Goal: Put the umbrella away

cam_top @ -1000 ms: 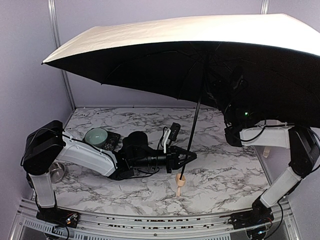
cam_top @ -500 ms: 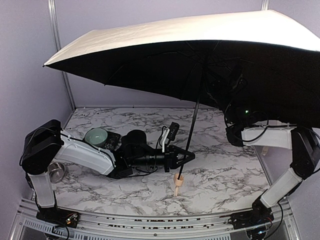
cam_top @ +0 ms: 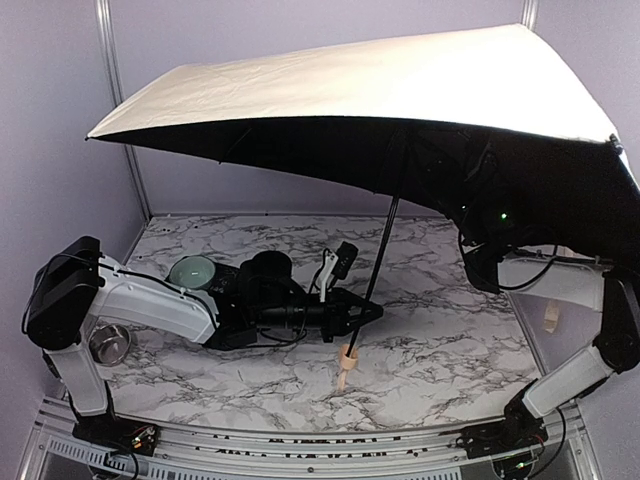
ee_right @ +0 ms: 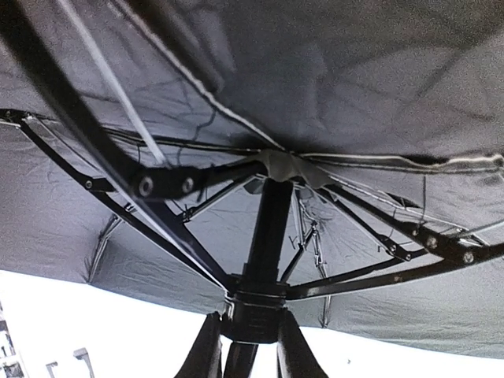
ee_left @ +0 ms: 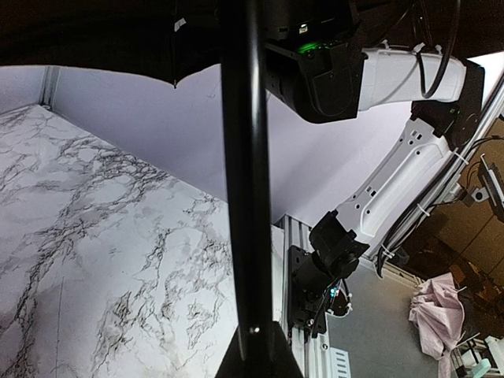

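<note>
Big cream-beige folding umbrella [cam_top: 380, 90] with black lining is wide open, tilted over the white marble bench [cam_top: 450, 350]. The left jaws clamp its thin black shaft [ee_left: 246, 197] low down, and the right jaws look pinched on the black runner [ee_right: 253, 311] under the canopy. Yank unevenly and the shaft bends or slips loose imo.

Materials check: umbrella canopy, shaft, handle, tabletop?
Umbrella canopy: fabric, matte cream outside, black lining; taut between ribs.
Shaft: thin, smooth black with slight sheen; likely coated metal.
Handle: small, tan; wood or plastic, can't tell.
Tabletop: marble pattern, probably laminate or film.
</note>
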Motion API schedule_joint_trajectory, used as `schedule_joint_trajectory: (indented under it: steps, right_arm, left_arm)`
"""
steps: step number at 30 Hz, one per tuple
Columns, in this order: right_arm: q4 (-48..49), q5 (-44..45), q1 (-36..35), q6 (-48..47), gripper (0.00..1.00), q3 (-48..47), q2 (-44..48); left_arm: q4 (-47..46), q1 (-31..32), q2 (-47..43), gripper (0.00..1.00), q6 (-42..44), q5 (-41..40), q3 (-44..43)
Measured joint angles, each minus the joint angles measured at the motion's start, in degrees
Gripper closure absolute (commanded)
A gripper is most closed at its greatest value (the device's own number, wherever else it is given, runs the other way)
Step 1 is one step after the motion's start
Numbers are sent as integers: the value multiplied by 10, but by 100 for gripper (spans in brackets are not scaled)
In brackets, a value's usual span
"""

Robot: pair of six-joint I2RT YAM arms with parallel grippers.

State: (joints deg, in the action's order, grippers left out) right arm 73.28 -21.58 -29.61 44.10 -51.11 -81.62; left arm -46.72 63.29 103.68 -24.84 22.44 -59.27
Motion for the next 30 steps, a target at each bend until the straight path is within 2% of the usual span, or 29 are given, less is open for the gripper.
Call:
schedule_joint_trajectory:
  steps: [8, 13, 17, 21, 25, 30]
  right_arm:
    - [-11, -13, 5, -37, 69, 20, 6]
    - [-20, -30, 2, -49, 74, 39, 16]
    - [-22, -33, 2, -51, 87, 45, 20]
    - [-23, -30, -3, -27, 91, 46, 25]
    - [-27, -23, -4, -17, 100, 46, 28]
    - [-32, -19, -4, -6, 100, 46, 28]
  left_arm:
    - [11, 2, -1, 100, 6, -10, 0]
    - [3, 3, -2, 100, 11, -18, 0]
    - [3, 3, -2, 100, 10, -21, 0]
    - [9, 1, -2, 100, 18, -31, 0]
    - [7, 2, -2, 100, 25, -35, 0]
    - [12, 3, -2, 100, 35, -46, 0]
